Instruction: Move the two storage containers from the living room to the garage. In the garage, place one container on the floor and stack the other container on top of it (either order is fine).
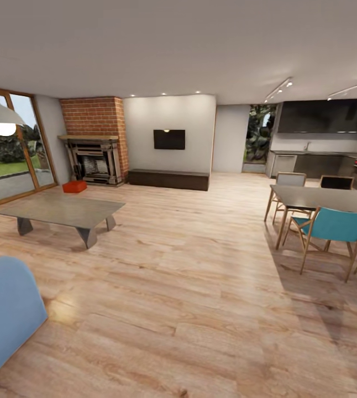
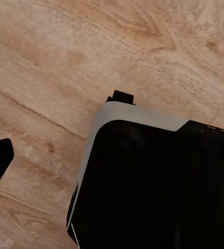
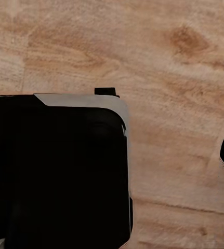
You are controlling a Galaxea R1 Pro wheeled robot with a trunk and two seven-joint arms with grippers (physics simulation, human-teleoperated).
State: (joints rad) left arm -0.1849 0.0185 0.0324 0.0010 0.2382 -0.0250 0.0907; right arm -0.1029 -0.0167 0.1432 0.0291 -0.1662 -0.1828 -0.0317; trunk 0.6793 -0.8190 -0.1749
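Looking across the living room from the head view, an orange-red storage container (image 1: pixel 74 186) is sitting at left-centre by the brick fireplace (image 1: pixel 94 141), uncollected; everything is remaining. Both wrist views are facing plank floor (image 2: pixel 65 62); claw states cannot be told.

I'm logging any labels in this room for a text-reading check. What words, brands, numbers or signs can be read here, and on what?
None can be read.
The orange-red container by the brick fireplace shows no label.
The wall screen is dark and blank.
The kitchen cabinets are too far to show any marking.
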